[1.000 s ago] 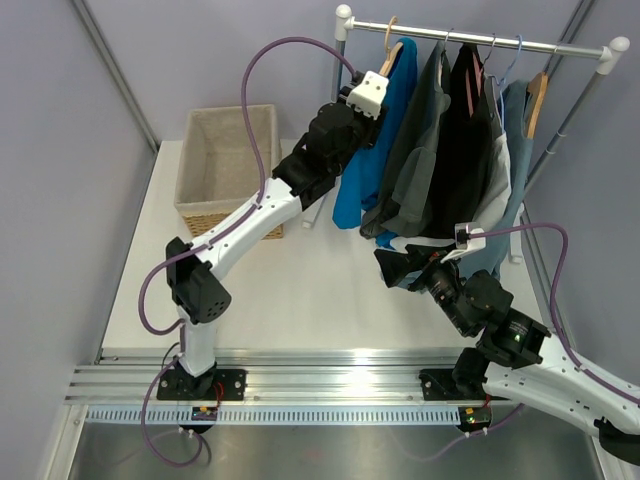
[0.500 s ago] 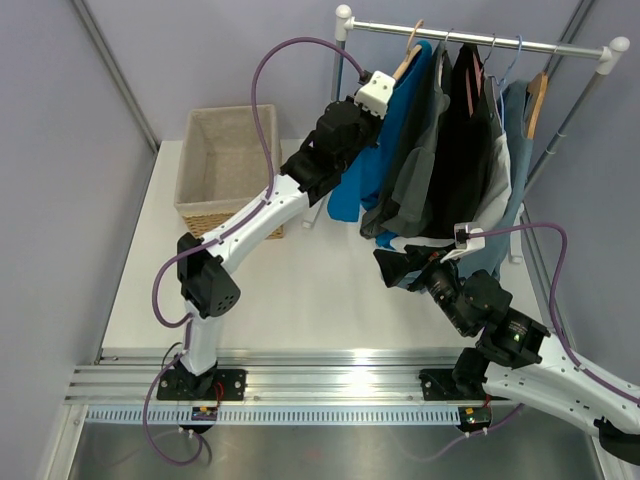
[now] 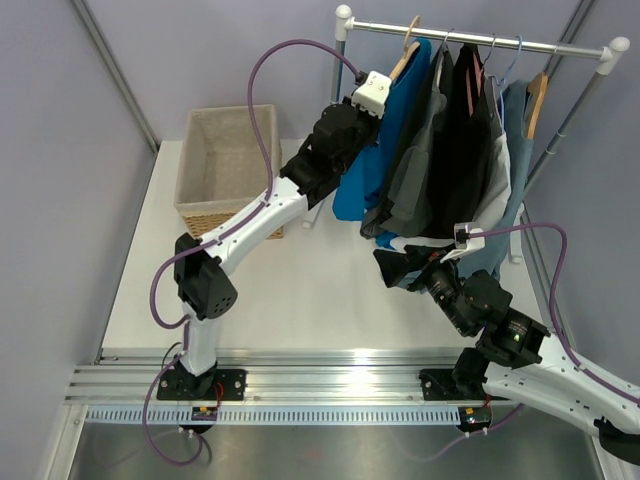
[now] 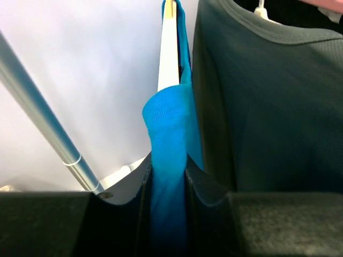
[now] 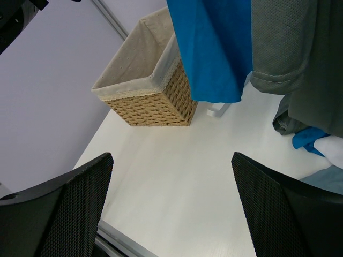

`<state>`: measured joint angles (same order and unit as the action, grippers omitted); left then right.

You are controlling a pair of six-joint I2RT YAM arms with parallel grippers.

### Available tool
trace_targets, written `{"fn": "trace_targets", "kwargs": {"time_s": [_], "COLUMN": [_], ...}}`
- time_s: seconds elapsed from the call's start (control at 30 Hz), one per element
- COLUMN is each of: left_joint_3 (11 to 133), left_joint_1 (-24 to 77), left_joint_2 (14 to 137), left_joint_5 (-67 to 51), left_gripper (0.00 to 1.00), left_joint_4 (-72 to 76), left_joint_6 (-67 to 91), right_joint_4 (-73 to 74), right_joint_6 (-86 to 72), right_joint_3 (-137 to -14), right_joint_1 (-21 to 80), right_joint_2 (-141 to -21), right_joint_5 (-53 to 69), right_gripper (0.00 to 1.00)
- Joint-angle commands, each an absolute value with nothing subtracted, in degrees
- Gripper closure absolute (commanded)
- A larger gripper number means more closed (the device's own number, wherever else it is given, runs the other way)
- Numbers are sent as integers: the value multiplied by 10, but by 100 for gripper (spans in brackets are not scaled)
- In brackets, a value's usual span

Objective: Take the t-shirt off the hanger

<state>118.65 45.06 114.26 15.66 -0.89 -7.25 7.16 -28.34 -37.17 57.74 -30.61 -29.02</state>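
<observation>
1. Nearest the bases, the right gripper [image 5: 171, 214] is sitting just where it was a second ago. Its fingers are spread wide and holding nothing, and it is hovering over the table [image 3: 300, 290] below the hanging clothes, taking no part yet.
2. Further in, the left gripper [image 4: 168, 184] is clamping a fold of the blue t-shirt [image 4: 169, 123], apparently at a sleeve or shoulder edge. The cloth is being squeezed between both fingers.
3. That arm is the one that has been moving. Over the last second it has been shifting slightly sideways toward the rack, away from the wicker basket [image 3: 225, 165]. In the last half second it is still moving.
4. At the back, the wooden hanger [image 3: 407, 45] is going along with the pull. Its hook has slid along the rail [image 3: 500, 42] toward the grey shirt [image 3: 410, 180], so the blue t-shirt is now pressing against that neighbour.
5. The t-shirt is still hanging on the hanger, whose pale arm is showing just above the pinched fold in the left wrist view. The pull seems to be shifting hanger and shirt together rather than peeling one off the other, so the removal is judged barely begun. Working the shoulder down and off the hanger's end is probably what is needed next.
</observation>
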Motion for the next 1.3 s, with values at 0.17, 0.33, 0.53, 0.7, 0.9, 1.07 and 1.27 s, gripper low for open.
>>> {"fn": "trace_targets", "kwargs": {"time_s": [0.17, 0.33, 0.53, 0.7, 0.9, 1.07, 1.27], "left_joint_3": [1150, 1142, 1129, 1083, 1004, 897, 782], "left_joint_1": [448, 448, 449, 449, 448, 451, 468], "left_joint_2": [1059, 1042, 1020, 976, 897, 801, 654], "left_joint_5": [184, 183, 189, 189, 211, 225, 158], "left_gripper": [100, 100, 100, 100, 100, 100, 100], "left_joint_4": [142, 143, 127, 122, 96, 35, -104], "left_joint_6": [-72, -76, -75, -68, -64, -54, -3], "right_joint_4": [69, 69, 69, 70, 69, 62, 60], "right_joint_6": [-284, -286, -283, -284, -279, -259, -222], "right_joint_3": [-396, -397, -397, -398, -396, -401, -435], "right_joint_1": [582, 582, 583, 582, 583, 581, 582], "right_joint_2": [-309, -308, -308, -311, -308, -319, -370], "right_joint_5": [-293, -283, -284, -283, -286, -262, -301], "right_gripper": [1, 0, 0, 1, 0, 1, 6]}}
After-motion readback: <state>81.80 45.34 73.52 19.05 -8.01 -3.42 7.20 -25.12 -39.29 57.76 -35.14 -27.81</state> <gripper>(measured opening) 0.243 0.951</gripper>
